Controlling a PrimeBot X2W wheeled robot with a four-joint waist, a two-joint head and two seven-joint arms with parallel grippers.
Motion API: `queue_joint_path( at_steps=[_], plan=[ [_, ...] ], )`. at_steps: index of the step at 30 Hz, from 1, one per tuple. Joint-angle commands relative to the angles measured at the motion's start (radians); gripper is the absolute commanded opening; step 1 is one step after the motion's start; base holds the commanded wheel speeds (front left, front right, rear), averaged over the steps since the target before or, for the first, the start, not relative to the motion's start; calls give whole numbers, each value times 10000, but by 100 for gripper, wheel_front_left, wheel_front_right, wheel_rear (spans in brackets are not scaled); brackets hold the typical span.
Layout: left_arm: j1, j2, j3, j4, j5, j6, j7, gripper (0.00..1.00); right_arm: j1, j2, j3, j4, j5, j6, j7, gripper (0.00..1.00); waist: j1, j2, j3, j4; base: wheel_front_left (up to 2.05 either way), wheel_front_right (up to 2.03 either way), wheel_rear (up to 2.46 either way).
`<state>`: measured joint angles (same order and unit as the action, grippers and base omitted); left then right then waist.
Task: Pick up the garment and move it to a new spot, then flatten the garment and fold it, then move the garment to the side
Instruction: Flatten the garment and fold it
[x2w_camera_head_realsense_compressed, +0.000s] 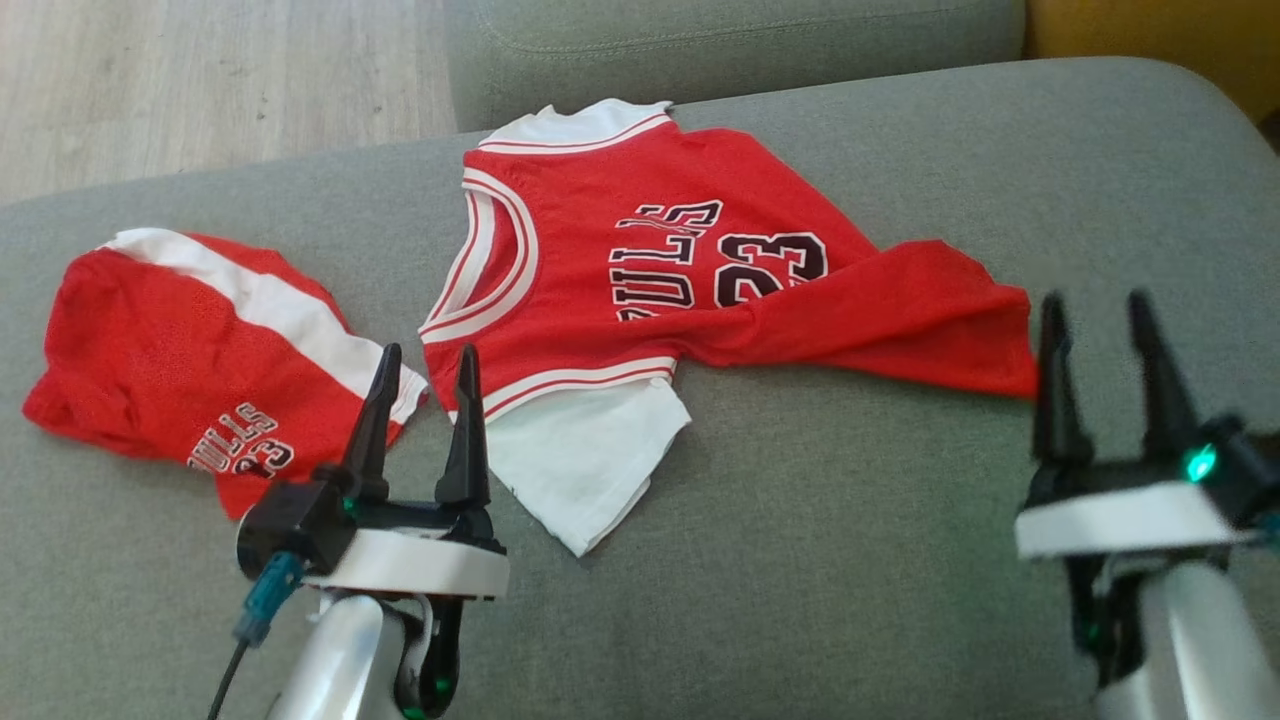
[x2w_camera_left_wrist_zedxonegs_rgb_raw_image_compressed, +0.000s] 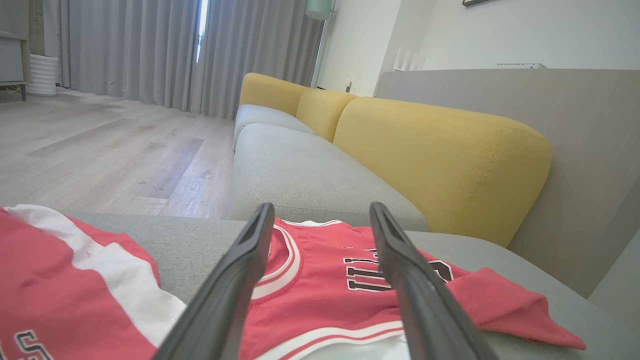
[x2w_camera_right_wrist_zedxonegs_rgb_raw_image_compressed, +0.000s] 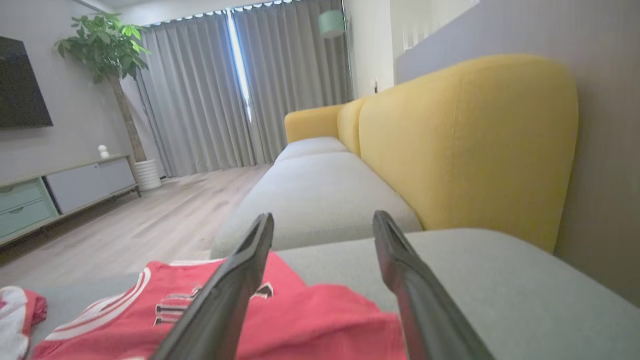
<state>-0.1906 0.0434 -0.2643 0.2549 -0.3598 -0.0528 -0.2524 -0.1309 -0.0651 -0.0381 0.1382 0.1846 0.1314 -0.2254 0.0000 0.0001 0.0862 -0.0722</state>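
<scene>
**Q:** So, how can the red shirt (x2w_camera_head_realsense_compressed: 640, 270) be expected to handle, and where should it be grabbed?

**A:** Probably light, floppy and a bit slippery, judging by the thin sporty cloth. Nothing breakable. It's spread on the grey sofa cushion (x2w_camera_head_realsense_compressed: 850, 520), partly rumpled, with the red shorts (x2w_camera_head_realsense_compressed: 170, 350) lying just to its left. A pinch on an edge is favoured. The hem corner (x2w_camera_head_realsense_compressed: 1005, 345) sits near the right jaws, and the white sleeve (x2w_camera_head_realsense_compressed: 585, 470) and collar (x2w_camera_head_realsense_compressed: 490, 260) sit near the left jaws.

**Q:** And which way is it pointed?

**A:** The long axis is laid side to side across the cushion, with the collar toward the robot's left, the hem toward its right and the print facing up. Both sets of jaws are spread wide, with nothing held.
</scene>
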Motion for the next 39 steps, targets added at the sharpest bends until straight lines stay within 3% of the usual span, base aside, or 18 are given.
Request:
queue_joint_path(
  at_steps=[1,9,15,29,39],
  plan=[
    [-148,68,271,-330,49,-24,-93,100,142,83,322,-186,-81,-7,-183,100,0,-1,29,-29,0,0,0],
    [-184,68,212,-339,72,-74,-93,100,76,144,323,129,16,-7,-338,100,0,-1,228,-4,0,0,0],
    [-368,68,55,-288,63,-115,-93,100,-737,146,-464,901,-380,-7,143,100,0,-1,562,234,0,0,0],
    [-831,68,-354,-111,37,-186,-93,100,-3933,148,-3420,4998,-599,-7,2781,100,0,-1,1486,950,0,0,0],
    [-972,68,-494,-27,-4,-161,-93,100,-5117,148,-3870,7024,-771,-7,2649,100,0,-1,1636,1191,0,0,0]
  ],
)
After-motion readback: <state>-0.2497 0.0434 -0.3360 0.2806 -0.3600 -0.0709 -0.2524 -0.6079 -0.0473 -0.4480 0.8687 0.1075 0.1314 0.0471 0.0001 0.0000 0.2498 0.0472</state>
